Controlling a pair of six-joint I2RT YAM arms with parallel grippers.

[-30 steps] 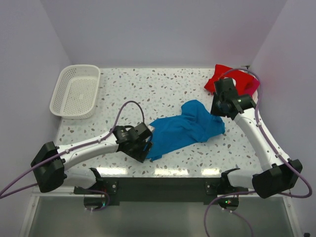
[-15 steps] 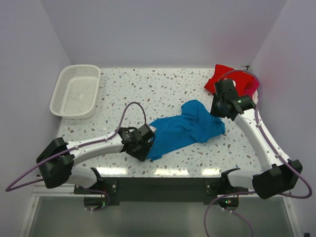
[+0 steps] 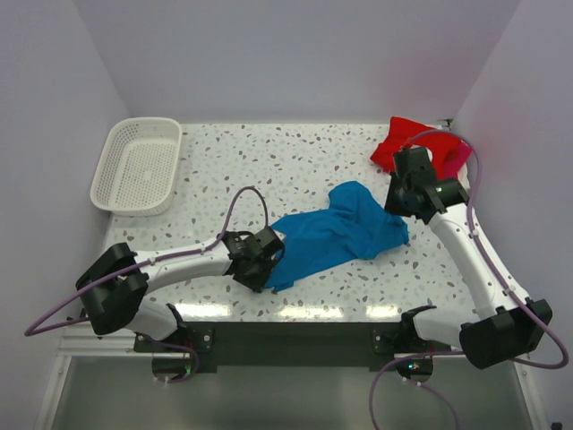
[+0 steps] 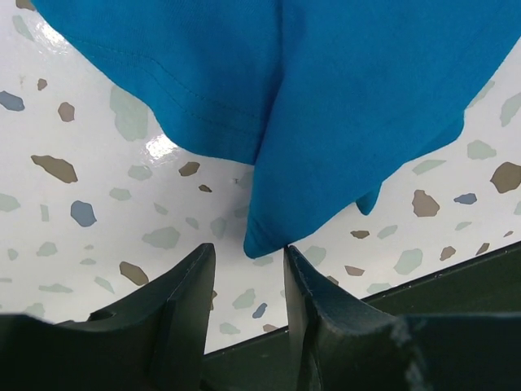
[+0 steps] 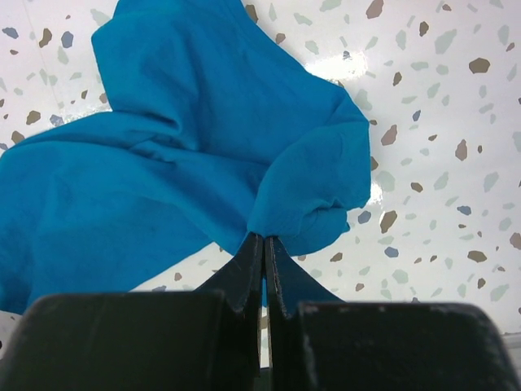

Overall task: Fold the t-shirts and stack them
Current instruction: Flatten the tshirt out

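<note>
At centre of the speckled terrazzo counter (image 3: pixel 295 161) lies the crumpled bright blue cloth t-shirt (image 3: pixel 336 235). My right tool (image 5: pixel 263 244) pinches its 3 o'clock edge. My left tool (image 4: pixel 247 252), narrowly parted, meets the 7 o'clock corner. I'd close there, then spread evenly.

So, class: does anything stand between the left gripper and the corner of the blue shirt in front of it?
Nothing visible does. The left gripper is open, and the corner of the blue shirt lies right at its fingertips, with only bare table around it.
</note>
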